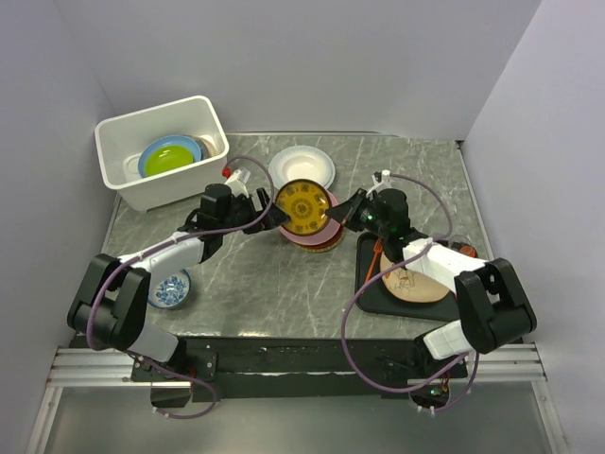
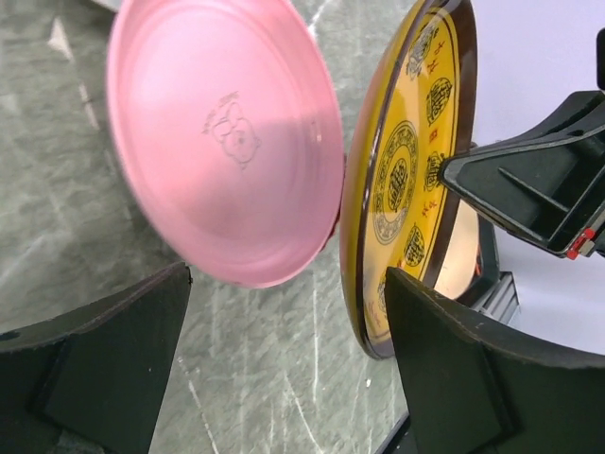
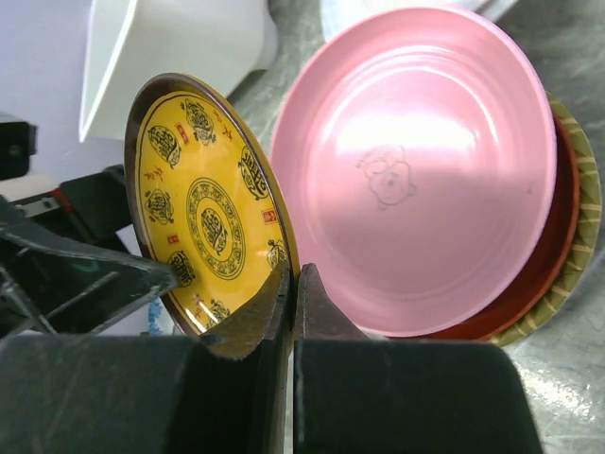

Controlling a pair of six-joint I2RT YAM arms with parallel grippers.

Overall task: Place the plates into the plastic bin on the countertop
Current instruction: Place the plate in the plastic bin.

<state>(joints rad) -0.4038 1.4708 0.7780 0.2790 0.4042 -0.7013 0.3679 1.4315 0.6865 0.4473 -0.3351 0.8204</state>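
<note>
Item one, far-left corner of the counter (image 1: 274, 293): the plastic bin (image 1: 180, 189), white, holding a light blue plate (image 1: 145, 165) with a green plate (image 1: 170, 158) lying in it. Item two, near the counter's left edge toward the front: a small blue-and-white patterned bowl (image 1: 171, 288), upright. Item three: the left gripper (image 2: 284, 279), its jaws spread wide, and we see nothing gripped in them; the edge of the yellow patterned plate (image 1: 304, 208) stands between its fingers, close to the right one. That plate is tilted up on edge at mid-counter, and we note dark medallions with characters on its face, too small to read. Item four, directly under it: a stack with the pink plate (image 2: 227, 142) on top, a red-orange plate (image 3: 564, 218) beneath it and a woven yellow plate (image 3: 586, 199) lowest. The pink one has a small embossed figure at its centre, with lettering we cannot read. Item five, toward the far edge: a white plate (image 1: 302, 165), flat on the counter. Item six: the right gripper (image 3: 291, 284), pinched tight on the rim of the yellow patterned plate. Item seven, near-right corner: a black tray (image 1: 369, 260) carrying the cream plate with twig drawing (image 1: 423, 284).
</note>
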